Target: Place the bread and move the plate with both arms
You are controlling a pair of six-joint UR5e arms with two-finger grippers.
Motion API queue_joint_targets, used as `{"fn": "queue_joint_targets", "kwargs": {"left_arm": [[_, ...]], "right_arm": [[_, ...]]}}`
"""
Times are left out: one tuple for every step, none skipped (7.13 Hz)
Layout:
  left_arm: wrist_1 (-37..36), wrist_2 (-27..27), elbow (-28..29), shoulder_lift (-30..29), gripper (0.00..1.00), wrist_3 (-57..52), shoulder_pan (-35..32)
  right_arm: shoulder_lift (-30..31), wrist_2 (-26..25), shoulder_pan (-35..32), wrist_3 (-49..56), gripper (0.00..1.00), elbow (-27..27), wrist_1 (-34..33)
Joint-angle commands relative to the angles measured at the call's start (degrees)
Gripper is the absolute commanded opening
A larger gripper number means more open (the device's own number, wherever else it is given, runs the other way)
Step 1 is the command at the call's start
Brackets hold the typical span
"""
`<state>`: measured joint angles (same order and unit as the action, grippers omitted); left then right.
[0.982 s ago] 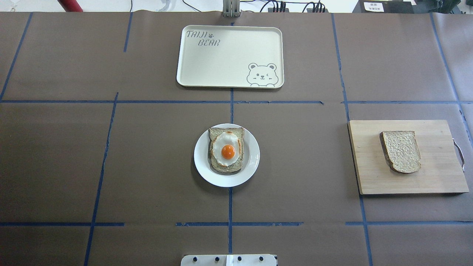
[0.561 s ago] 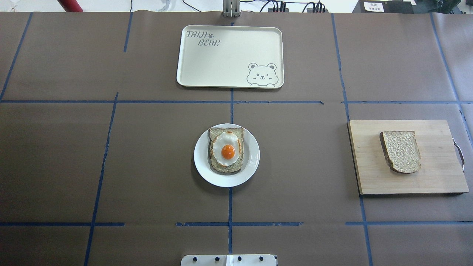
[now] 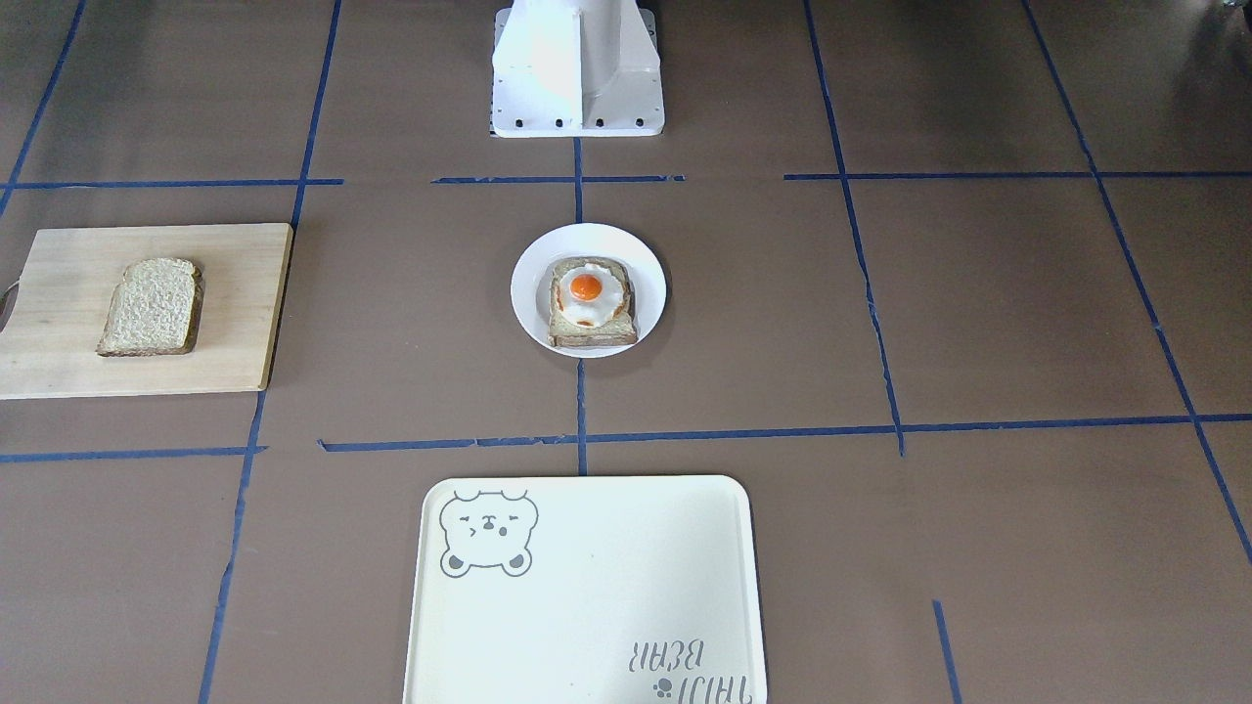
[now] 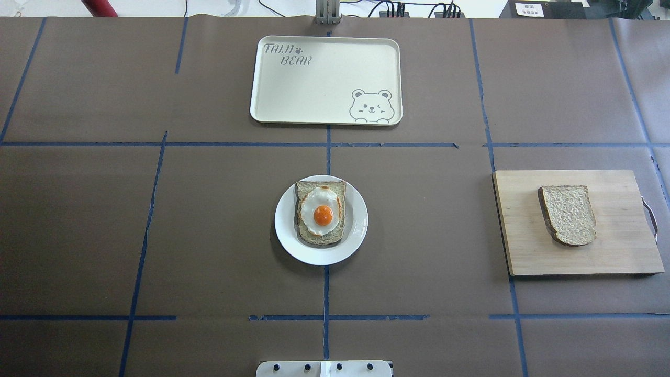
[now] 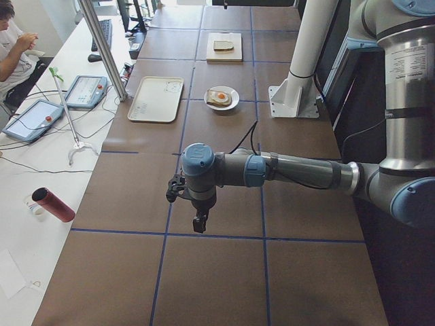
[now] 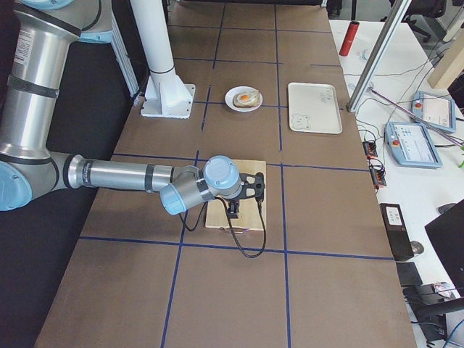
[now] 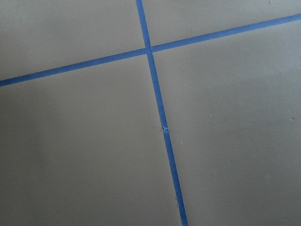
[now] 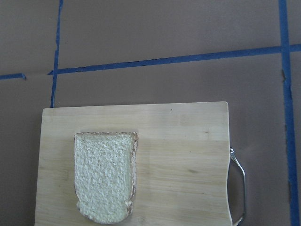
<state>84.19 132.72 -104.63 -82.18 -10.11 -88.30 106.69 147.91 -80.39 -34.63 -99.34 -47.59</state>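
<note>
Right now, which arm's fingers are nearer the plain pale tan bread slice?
Right. The right arm's fingers hang close by the wooden cutting board carrying the pale tan bread slice; the left arm's fingers hang far off, over the brown table's opposite end.

Brown-papered table (image 4: 78, 235) with blue tape lines (image 4: 327, 144), white side bench (image 5: 20, 238) alongside

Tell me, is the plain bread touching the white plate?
Apart. The overhead view shows the bread lying on the wooden board, with brown table between it and the plate.
</note>
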Motion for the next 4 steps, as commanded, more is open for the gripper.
{"fn": "queue_joint_targets", "kwargs": {"left_arm": [[0.0, 0.0, -0.2, 0.0, 1.0, 0.0, 0.0], [0.0, 0.0, -0.3, 0.0, 1.0, 0.0, 0.0], [0.0, 0.0, -0.3, 0.0, 1.0, 0.0, 0.0], [0.0, 0.0, -0.4, -0.1, 1.0, 0.0, 0.1]], "right_arm": [[-3.4, -4.9, 8.1, -15.7, 0.96, 3.9, 12.9], [-4.1, -7.5, 10.9, -17.3, 0.95, 4.0, 14.2], [-5.2, -8.1, 13.0, -20.9, 0.96, 4.0, 15.4], [-5.7, -11.9, 17.2, -25.4, 0.96, 4.8, 19.9]]}}
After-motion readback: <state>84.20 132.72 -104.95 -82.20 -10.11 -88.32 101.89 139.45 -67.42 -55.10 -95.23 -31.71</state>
